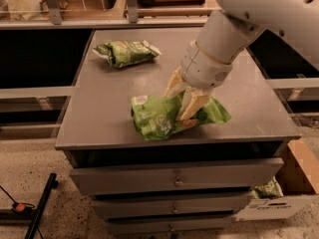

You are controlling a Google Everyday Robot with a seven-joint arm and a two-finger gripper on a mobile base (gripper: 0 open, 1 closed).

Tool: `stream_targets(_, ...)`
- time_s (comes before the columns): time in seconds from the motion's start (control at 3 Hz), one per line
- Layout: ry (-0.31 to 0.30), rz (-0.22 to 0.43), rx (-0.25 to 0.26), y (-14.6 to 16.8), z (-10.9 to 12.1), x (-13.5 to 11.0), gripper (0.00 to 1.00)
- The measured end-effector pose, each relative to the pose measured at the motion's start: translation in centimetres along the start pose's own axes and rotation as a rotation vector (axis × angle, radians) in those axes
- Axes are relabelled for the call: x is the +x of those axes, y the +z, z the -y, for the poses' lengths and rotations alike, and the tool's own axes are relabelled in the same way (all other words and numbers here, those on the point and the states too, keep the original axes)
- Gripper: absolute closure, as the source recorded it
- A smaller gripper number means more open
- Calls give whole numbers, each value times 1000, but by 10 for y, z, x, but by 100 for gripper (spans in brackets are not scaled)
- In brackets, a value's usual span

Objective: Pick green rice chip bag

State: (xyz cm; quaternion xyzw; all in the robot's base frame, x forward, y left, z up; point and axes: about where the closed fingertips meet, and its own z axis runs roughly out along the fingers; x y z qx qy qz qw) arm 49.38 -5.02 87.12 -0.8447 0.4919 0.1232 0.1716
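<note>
The green rice chip bag (152, 117) lies near the front edge of the grey cabinet top (99, 108), crumpled and bunched up in the middle. My gripper (182, 99) comes down on it from the upper right. Its tan fingers (192, 102) pinch the bag's middle, with the bag's right end (217, 113) sticking out past them. The white arm (224, 39) rises toward the upper right corner.
A smaller olive-green bag (124, 52) lies at the back left of the top. The cabinet has drawers (174, 180) below. A cardboard box (291, 183) stands on the floor at the right. A black stand (40, 208) is on the floor at the left. Shelving runs behind.
</note>
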Motion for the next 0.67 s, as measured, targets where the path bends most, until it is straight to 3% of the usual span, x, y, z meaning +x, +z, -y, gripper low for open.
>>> stream_targets(0.33,98,9,50,-37,14,14,100)
stream_targets(0.67,100,7,77,-45,20,13,100)
